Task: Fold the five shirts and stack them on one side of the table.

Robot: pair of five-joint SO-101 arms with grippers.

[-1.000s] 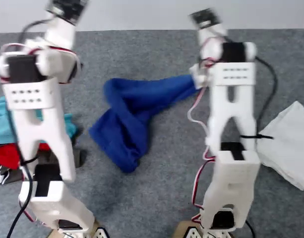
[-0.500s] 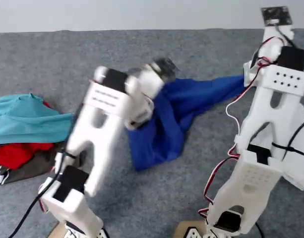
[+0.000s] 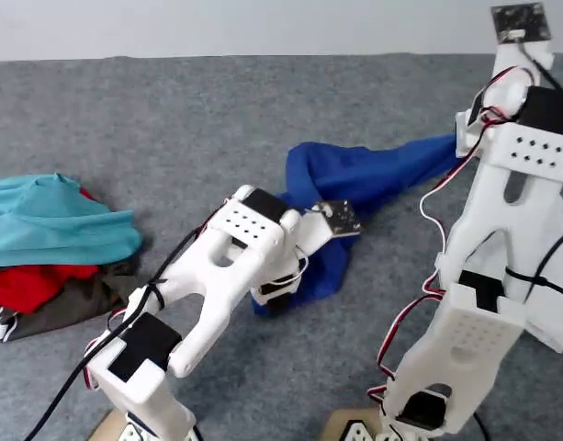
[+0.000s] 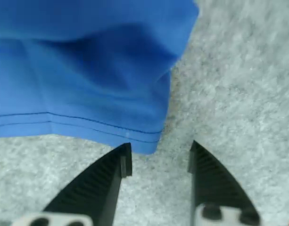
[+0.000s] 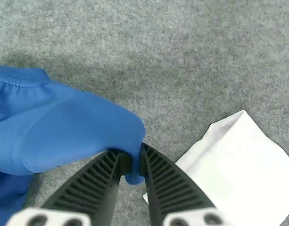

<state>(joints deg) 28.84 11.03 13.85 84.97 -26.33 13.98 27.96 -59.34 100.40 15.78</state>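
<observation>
The blue shirt (image 3: 354, 179) is seen stretched across the grey table (image 3: 171, 119), running from just right of the centre out toward 2 o'clock. Its bulk is bunched and doubled over near the centre, and a narrower length is drawn up toward the far right edge.

That narrower end is pinched by the right gripper (image 5: 131, 162). The jaws are closed almost fully, with a fold of blue cloth clamped between their tips and a little of it hanging below them. The right arm is extended from 5 o'clock toward 2 o'clock.

The left gripper (image 4: 161, 157) is held wide apart, and nothing is gripped by it. It is lowered over the near edge of the blue shirt, where the stitched hem and its corner are seen just beside the fingertips. Whether the cloth is touched by either tip cannot be told. The left arm is stretched from 7 o'clock in to the centre of the table.

A folded white shirt (image 5: 234, 174) is laid flat at about 4 o'clock, near the right gripper and apart from the blue cloth.

At 9 o'clock a loose pile is found: a teal shirt (image 3: 56, 225) is draped on top, a red shirt (image 3: 28, 283) is shown beneath it, and a dark grey garment (image 3: 79, 303) is spread at the bottom.
</observation>
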